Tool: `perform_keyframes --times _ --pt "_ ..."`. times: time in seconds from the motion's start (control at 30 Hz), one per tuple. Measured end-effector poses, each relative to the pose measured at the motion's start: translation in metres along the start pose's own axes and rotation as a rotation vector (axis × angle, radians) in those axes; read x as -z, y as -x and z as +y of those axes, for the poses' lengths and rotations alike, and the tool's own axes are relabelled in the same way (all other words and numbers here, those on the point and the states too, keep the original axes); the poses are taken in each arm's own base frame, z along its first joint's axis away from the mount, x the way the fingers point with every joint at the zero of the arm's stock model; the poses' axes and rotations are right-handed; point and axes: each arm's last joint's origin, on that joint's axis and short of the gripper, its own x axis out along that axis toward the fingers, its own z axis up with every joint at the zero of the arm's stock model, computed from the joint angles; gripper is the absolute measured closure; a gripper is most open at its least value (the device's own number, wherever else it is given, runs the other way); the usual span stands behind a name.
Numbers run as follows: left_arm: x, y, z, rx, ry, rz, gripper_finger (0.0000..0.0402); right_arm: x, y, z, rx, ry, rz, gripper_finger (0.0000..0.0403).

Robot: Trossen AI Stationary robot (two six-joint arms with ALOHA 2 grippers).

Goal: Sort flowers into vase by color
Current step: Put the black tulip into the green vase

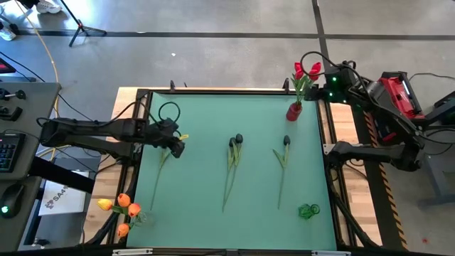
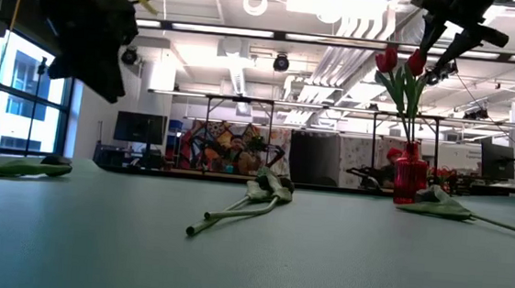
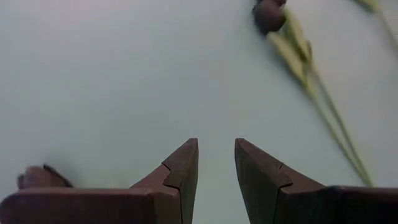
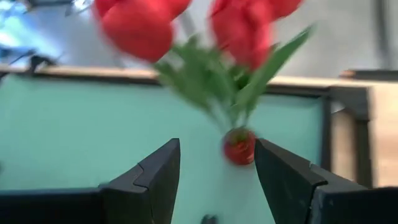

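Low view only: red vase [image 2: 409,174] stands upright, far side.

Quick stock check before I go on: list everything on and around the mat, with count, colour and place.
Red tulips: two, in red vase, far right corner.
Orange tulips: three, near left corner, in a clear vase.
Dark tulips: three; two lying mid-mat, one lying further right.
Loose stem: green, lying left of centre; head hidden by the left arm.
Green vase: one, empty, near right.
Mat: teal.
Left pincer: open, above the loose stem.
Right pincer: open, by the red tulips.
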Motion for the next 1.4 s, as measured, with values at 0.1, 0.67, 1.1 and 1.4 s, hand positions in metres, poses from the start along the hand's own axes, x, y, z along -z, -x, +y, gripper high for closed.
perform_keyframes --times 0.1,0.67,1.1,1.4 --pt "0.008 -0.006 0.005 -0.001 0.016 0.038 0.0310 0.002 0.000 0.003 -0.099 0.019 0.070 0.0210" --pt "0.031 -0.033 0.011 0.001 0.145 0.080 0.0310 0.022 0.011 0.032 -0.303 0.074 0.152 0.0210" --pt "0.008 -0.028 -0.006 0.190 0.155 -0.131 0.0310 0.085 -0.007 0.055 -0.242 0.051 0.372 0.0210" --pt "-0.004 -0.011 0.000 0.229 0.120 -0.232 0.0310 0.158 -0.048 0.052 -0.106 -0.045 0.516 0.0210"
